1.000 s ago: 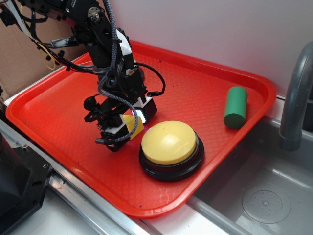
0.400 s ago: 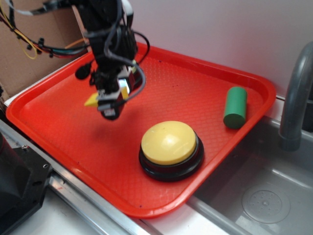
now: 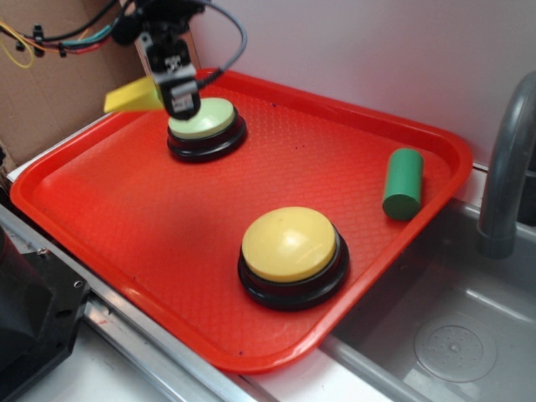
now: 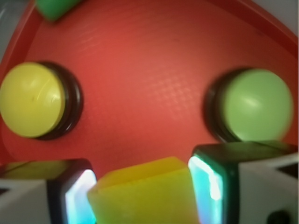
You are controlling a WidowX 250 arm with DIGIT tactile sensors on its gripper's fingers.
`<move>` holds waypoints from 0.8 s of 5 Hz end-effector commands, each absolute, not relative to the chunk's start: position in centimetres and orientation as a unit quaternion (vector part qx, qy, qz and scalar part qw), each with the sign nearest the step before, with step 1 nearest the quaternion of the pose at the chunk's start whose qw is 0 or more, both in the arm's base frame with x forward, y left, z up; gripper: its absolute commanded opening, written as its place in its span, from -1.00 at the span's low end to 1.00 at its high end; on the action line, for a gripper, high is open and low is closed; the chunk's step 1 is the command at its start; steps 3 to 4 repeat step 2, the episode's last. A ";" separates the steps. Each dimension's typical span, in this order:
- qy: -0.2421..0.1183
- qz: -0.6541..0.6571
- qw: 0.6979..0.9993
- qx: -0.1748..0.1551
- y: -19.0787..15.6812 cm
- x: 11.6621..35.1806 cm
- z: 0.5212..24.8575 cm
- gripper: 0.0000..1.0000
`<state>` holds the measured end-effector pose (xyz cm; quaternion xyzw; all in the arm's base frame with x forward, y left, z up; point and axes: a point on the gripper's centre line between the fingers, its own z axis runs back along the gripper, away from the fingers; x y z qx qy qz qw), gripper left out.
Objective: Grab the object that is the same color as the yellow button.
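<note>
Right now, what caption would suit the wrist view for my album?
Jaws shut on the yellow wedge above the red tray, yellow button and green button below.

The red tray (image 3: pixel 126 234) is plastic with a fine pebbled texture. The yellow button (image 3: pixel 289 243) has a smooth, faintly glossy dome; the yellow wedge (image 4: pixel 145 196) looks matt. The sink (image 3: pixel 444 335) is dull plastic.

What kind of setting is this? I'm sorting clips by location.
Probably a toy kitchen sink set up for robot tests: a grey basin with a faucet, an orange tray of buttons, and a cardboard backdrop.
</note>
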<state>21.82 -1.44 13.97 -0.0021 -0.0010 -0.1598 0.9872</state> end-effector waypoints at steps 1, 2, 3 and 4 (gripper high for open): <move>-0.047 0.088 0.995 0.026 0.6 22.5 20.1 -1.00; -0.066 0.165 0.984 0.021 0.7 22.4 20.0 -1.00; -0.066 0.165 0.984 0.021 0.7 22.4 20.0 -1.00; -0.066 0.165 0.984 0.021 0.7 22.4 20.0 -1.00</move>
